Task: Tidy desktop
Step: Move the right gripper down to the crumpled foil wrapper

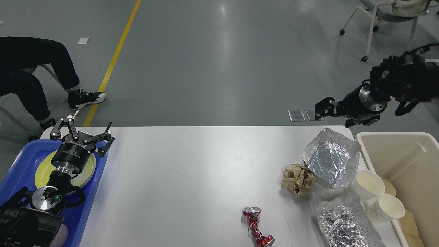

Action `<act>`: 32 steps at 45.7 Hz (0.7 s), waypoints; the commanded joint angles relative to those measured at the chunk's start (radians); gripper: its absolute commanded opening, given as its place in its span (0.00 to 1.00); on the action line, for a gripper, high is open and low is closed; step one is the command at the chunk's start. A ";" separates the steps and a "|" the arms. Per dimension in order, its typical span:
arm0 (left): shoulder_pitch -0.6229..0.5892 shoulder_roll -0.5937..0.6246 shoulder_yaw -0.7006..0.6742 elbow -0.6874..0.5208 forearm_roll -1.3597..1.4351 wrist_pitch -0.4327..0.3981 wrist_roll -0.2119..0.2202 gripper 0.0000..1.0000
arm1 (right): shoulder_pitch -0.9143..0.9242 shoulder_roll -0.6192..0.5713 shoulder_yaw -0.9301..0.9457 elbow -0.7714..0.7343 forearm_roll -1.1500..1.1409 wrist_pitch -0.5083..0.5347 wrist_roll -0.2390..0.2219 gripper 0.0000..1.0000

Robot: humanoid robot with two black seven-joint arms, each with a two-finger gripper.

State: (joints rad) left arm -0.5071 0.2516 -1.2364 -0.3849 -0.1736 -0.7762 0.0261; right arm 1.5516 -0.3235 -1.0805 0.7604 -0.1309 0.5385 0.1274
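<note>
Foil litter, a paper wad [297,179] and a crushed can [256,226] crowd the white counter [192,171] before us. We judge our right end effector [320,110] should descend squarely on one piece. It hovers beyond the far edge; it is open. Our left end effector [82,132] spreads wide, empty, above the blue tray [20,154].

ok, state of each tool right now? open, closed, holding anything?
Left tool: open, empty, over the blue plastic tray with the round yellow plate.
Right tool: open, seen side-on past the white tabletop; nothing visibly held.
</note>
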 commanded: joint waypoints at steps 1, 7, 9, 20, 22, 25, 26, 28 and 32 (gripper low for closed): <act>-0.001 0.000 0.000 0.000 0.000 0.000 0.000 0.97 | -0.111 0.001 0.056 -0.021 -0.003 -0.041 -0.002 1.00; -0.001 0.000 0.000 0.000 0.000 0.000 0.000 0.97 | -0.228 0.070 0.056 -0.148 -0.004 -0.087 -0.002 1.00; -0.001 0.000 0.000 0.000 0.000 0.000 0.000 0.97 | -0.271 0.104 0.053 -0.194 -0.004 -0.110 -0.002 1.00; -0.001 0.000 0.000 0.000 -0.001 0.000 0.000 0.96 | -0.383 0.175 0.036 -0.328 -0.009 -0.230 -0.002 1.00; -0.001 0.000 0.000 0.000 0.000 0.000 0.000 0.97 | -0.390 0.187 0.036 -0.328 -0.010 -0.241 -0.002 1.00; -0.001 0.000 0.000 0.000 0.000 0.000 0.000 0.97 | -0.409 0.199 0.034 -0.338 -0.013 -0.256 -0.002 1.00; -0.001 0.000 0.000 0.000 0.000 0.000 0.000 0.97 | -0.415 0.201 0.034 -0.345 -0.013 -0.261 -0.002 1.00; -0.001 0.000 0.000 0.000 -0.001 0.000 0.000 0.96 | -0.430 0.207 0.034 -0.358 -0.013 -0.270 -0.002 1.00; 0.001 0.000 0.000 0.000 0.000 0.000 0.000 0.97 | -0.459 0.222 0.034 -0.386 -0.013 -0.290 -0.002 1.00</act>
State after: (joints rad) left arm -0.5076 0.2516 -1.2364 -0.3849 -0.1736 -0.7762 0.0261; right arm 1.1266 -0.1193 -1.0461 0.4070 -0.1439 0.2731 0.1257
